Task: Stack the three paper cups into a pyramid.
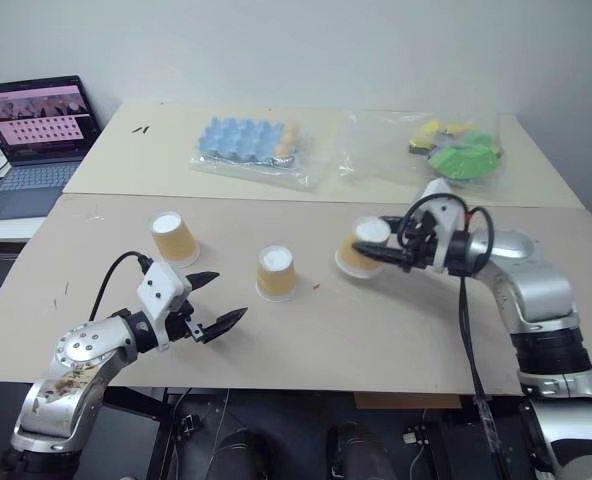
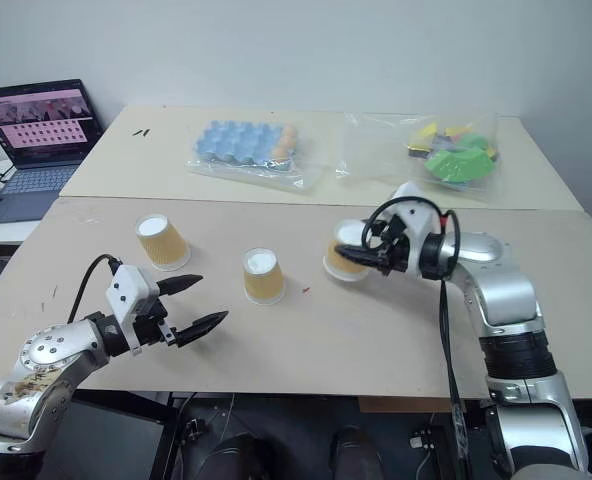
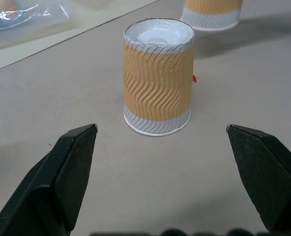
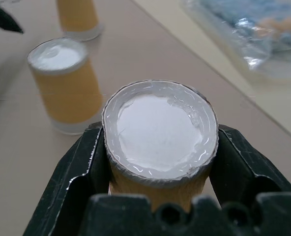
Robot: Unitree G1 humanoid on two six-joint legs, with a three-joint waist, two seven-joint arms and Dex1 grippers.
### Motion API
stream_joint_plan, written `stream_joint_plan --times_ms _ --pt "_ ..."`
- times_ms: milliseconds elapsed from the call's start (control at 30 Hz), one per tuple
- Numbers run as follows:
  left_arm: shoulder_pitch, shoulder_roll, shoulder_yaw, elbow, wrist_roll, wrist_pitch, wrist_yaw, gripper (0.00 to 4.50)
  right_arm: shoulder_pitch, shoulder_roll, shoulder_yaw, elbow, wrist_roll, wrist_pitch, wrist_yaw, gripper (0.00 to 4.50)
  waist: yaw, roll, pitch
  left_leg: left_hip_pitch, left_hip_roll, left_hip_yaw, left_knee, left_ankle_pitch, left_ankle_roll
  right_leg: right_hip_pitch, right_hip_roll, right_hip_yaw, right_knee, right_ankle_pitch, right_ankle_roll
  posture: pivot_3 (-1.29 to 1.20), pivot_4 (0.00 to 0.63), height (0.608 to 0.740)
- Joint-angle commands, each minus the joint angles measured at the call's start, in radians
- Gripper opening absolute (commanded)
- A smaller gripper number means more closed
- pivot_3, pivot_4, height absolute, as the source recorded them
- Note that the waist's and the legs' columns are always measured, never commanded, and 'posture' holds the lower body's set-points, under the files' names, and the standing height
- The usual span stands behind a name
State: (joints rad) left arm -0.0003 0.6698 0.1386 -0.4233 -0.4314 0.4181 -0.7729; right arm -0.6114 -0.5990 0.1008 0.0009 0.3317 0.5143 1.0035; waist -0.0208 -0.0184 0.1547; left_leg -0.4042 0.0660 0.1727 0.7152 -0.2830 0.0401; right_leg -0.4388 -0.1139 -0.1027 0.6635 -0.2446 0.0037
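Cut off at the frame's left edge: laptop (image 1: 31, 140); too small to read: contents of the clear bag (image 1: 454, 150) at upper right.

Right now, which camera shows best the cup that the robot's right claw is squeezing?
The right wrist view: the held cup sits big between the right gripper fingers, white base up. Both eye views show it tilted over the table, partly hidden. The left wrist view shows another cup.

Three paper cups (image 1: 276, 273) tan-orange with wavy ribbing and white ends, blue egg tray (image 1: 244, 141), black pincer fingers (image 3: 69, 167)
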Motion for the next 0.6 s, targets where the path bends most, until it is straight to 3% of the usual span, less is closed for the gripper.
stream_joint_plan --times_ms 33,400,467,567,600 --pt "-0.006 0.013 0.023 -0.044 -0.008 -0.001 0.006 4.5 -0.028 0.036 0.036 0.007 -0.014 -0.04 0.012 2.52 0.003 0.0 0.0 0.0 0.0 0.0 0.0 0.0 0.0 0.0 0.0 0.0 0.0 0.0 0.0 0.0 0.15 0.706" --pt "0.004 0.01 0.035 -0.063 -0.011 0.001 0.033 4.5 -0.071 0.129 0.09 0.075 -0.057 -0.086 0.007 2.52 0.009 0.0 0.0 -0.002 -0.001 0.0 0.001 0.0 0.0 0.0 0.0 -0.001 -0.001 0.0 0.0 0.0 0.15 0.706" --pt "0.004 0.008 0.036 -0.063 -0.011 0.001 0.037 4.5 -0.073 0.132 0.086 0.074 -0.055 -0.085 0.005 3.51 0.008 0.0 0.0 -0.002 -0.001 0.0 0.001 0.0 0.0 0.0 0.0 -0.001 -0.001 0.0 0.0 0.0 0.15 0.706" --pt "0.008 -0.001 0.047 -0.059 -0.014 0.002 0.053 4.5 -0.071 0.13 0.085 0.049 -0.055 -0.079 0.004 4.36 0.008 0.0 0.0 -0.001 0.0 0.0 0.001 0.0 0.0 0.0 0.0 -0.001 0.0 0.0 0.0 0.0 0.15 0.706" --pt "0.013 -0.004 0.054 -0.056 -0.015 0.003 0.06 4.5 -0.07 0.128 0.081 0.032 -0.051 -0.075 0.005 4.44 0.008 0.0 0.0 -0.001 0.0 0.0 0.001 0.0 0.0 0.0 0.0 -0.001 0.0 0.0 0.0 0.0 0.15 0.706"
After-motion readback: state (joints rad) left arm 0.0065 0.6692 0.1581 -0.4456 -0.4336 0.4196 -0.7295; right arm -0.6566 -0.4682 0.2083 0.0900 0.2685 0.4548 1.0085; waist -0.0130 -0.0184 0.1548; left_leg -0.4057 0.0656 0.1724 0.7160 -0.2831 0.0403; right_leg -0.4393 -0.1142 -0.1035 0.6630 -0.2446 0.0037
